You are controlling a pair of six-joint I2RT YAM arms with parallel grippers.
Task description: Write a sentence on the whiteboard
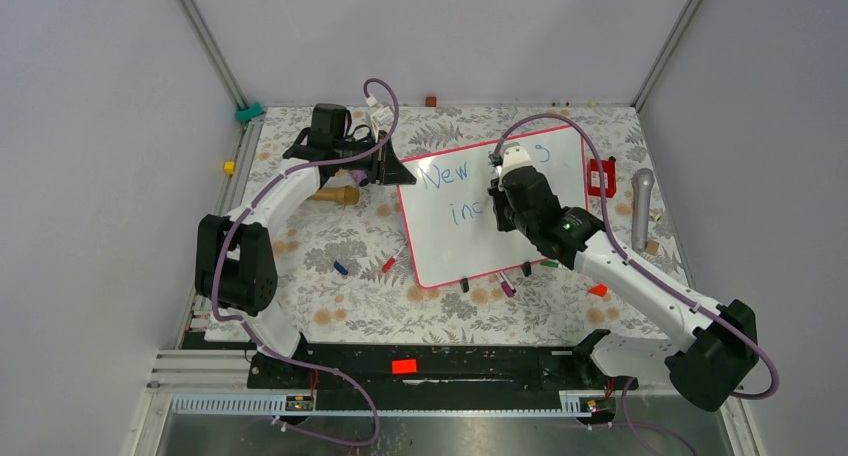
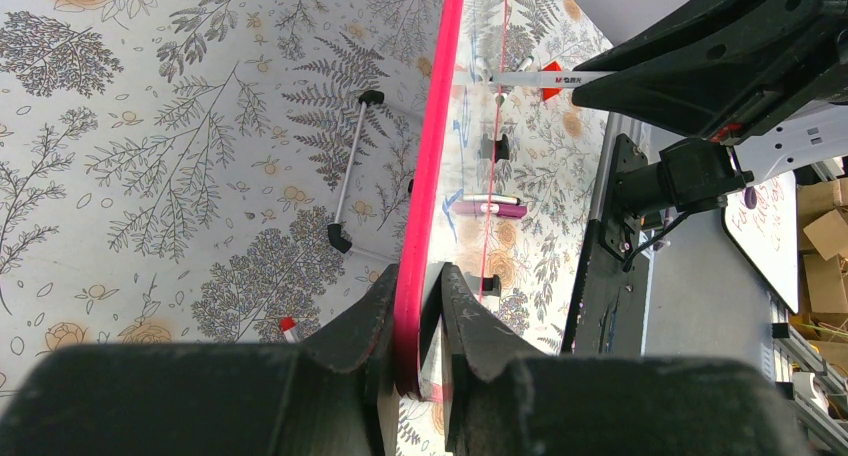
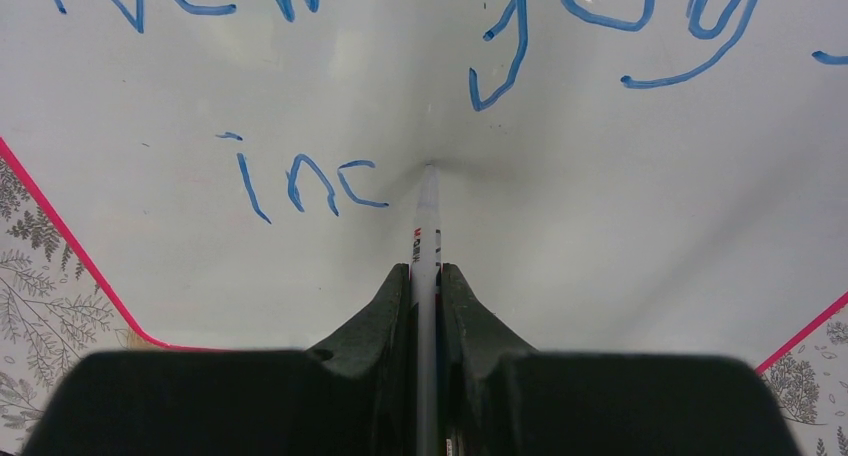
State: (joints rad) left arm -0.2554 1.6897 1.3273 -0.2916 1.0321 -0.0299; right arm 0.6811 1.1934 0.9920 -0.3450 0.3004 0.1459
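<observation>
With the left pincer (image 2: 418, 276) clamping the whiteboard (image 1: 480, 241) and the right pincer (image 3: 425, 273) gripping the marker (image 3: 428, 206), overpressing is risking shoving it askew

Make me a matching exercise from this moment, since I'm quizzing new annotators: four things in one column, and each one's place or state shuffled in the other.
Column one:
1. left gripper
2. right gripper
3. microphone
4. second line of the sentence

Column two:
A. lies on the table, to the right of the whiteboard
B. shut on the whiteboard's pink-red frame
C. reads "inc" in blue
D. shut on a marker whose tip touches the whiteboard

Pairs: 1-B; 2-D; 3-A; 4-C
</observation>
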